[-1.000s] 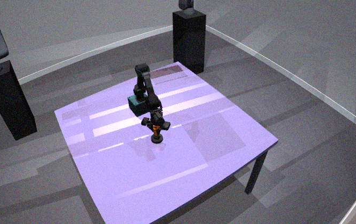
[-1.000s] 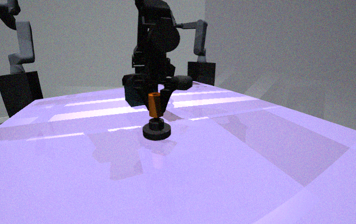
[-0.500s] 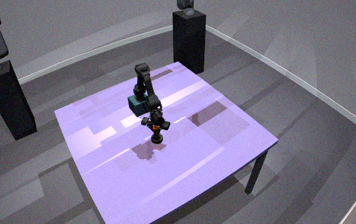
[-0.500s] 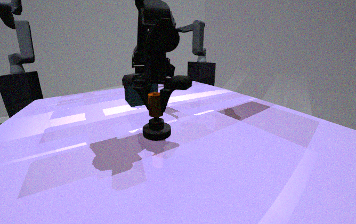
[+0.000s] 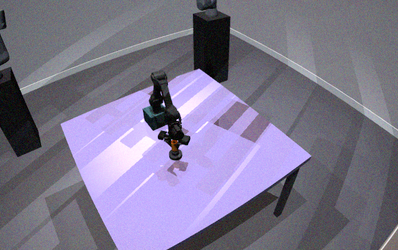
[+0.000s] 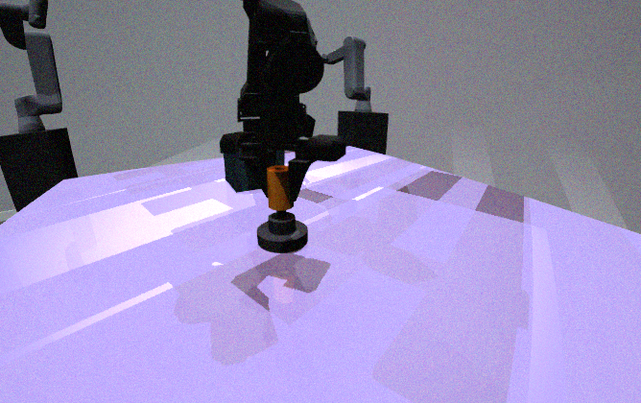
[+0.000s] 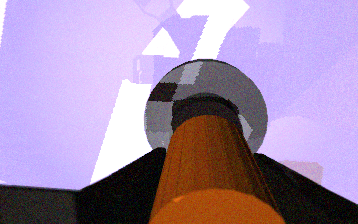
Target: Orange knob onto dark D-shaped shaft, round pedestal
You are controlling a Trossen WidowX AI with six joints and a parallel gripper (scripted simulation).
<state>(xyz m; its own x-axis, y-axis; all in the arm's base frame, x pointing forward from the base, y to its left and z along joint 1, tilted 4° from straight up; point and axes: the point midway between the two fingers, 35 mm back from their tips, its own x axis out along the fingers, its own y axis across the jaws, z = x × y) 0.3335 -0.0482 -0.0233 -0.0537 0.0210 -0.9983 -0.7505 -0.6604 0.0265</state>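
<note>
The orange knob is an upright cylinder. My gripper is shut on it, one finger on each side. The round dark pedestal stands on the table below, with a narrower raised hub. The knob is over the hub, roughly centred. In the exterior view a short dark strip of shaft shows between the knob's lower end and the hub, so the knob is not against the pedestal. The shaft's flat side is hidden.
The teal block under the arm's base is behind the gripper on the pale purple table. Two grey arms on black plinths stand beyond the table. Light patches and shadows cross the tabletop.
</note>
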